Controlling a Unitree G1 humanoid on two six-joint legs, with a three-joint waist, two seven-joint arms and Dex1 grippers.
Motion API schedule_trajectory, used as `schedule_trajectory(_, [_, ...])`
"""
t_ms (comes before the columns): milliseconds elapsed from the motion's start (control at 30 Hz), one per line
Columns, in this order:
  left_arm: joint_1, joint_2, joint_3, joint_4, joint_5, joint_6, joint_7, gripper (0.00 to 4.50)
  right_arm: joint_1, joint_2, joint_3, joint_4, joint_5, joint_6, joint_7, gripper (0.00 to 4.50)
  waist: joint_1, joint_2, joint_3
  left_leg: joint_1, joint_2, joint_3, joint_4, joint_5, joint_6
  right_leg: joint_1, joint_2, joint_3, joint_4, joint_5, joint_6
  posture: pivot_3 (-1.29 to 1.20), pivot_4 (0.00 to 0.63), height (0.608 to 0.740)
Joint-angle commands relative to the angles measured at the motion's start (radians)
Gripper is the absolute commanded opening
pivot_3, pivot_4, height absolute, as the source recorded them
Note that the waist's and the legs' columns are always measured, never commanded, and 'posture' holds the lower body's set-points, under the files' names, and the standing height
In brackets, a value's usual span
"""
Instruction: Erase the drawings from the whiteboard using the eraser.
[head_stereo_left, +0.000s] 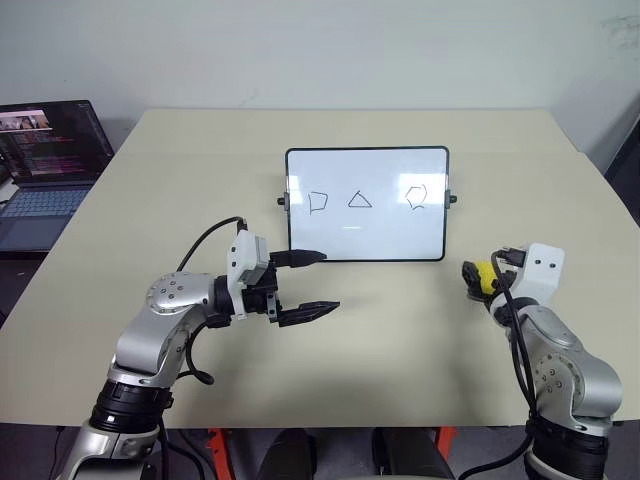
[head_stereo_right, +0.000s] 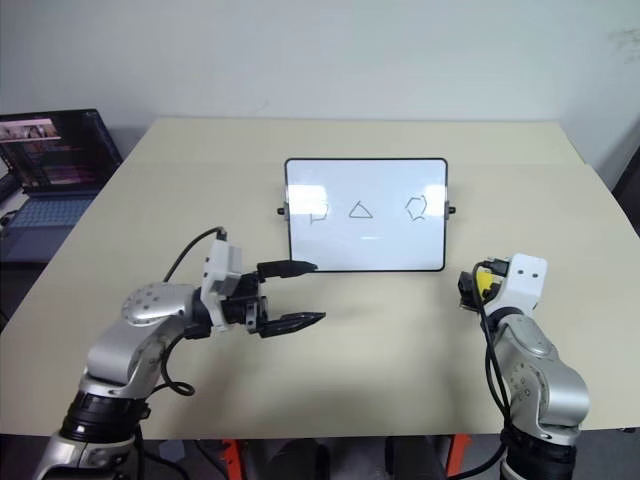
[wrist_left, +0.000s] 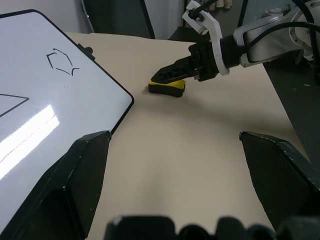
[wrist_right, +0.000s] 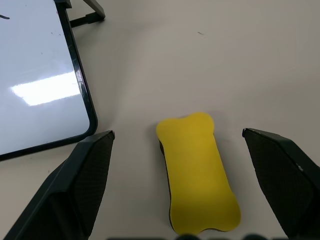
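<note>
Three drawings (head_stereo_left: 362, 199) intact on whiteboard (head_stereo_left: 366, 245); yellow eraser (wrist_right: 199, 172) flat on table (head_stereo_left: 400, 340) between spread right gripper (wrist_left: 167, 75) fingers, ungripped; left gripper (head_stereo_left: 315, 283) spread wide.

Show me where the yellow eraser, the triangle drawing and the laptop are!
eraser (wrist_right: 199, 170), right wrist view, middle of its yellow top.
triangle (head_stereo_left: 359, 201), left eye view, inside the outline.
laptop (head_stereo_left: 40, 200), left eye view, its keyboard.
</note>
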Motion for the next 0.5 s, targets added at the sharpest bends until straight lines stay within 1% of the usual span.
schedule_trajectory(33, [-0.017, 0.004, 0.010, -0.037, -0.020, 0.005, -0.002, 4.50, -0.002, -0.004, 0.002, 0.015, -0.010, -0.047, 0.019, 4.49, 0.000, 0.000, 0.000, 0.000, 0.000, 0.000, 0.000, 0.000, 0.000, 0.000, 0.000, 0.000, 0.000, 0.000, 0.000, 0.00, 0.150, 0.740])
schedule_trajectory(500, [-0.024, -0.003, 0.010, -0.054, -0.023, 0.017, 0.013, 4.50, -0.042, -0.038, 0.001, 0.130, -0.028, -0.117, 0.077, 4.49, 0.000, 0.000, 0.000, 0.000, 0.000, 0.000, 0.000, 0.000, 0.000, 0.000, 0.000, 0.000, 0.000, 0.000, 0.000, 0.00, 0.150, 0.740])
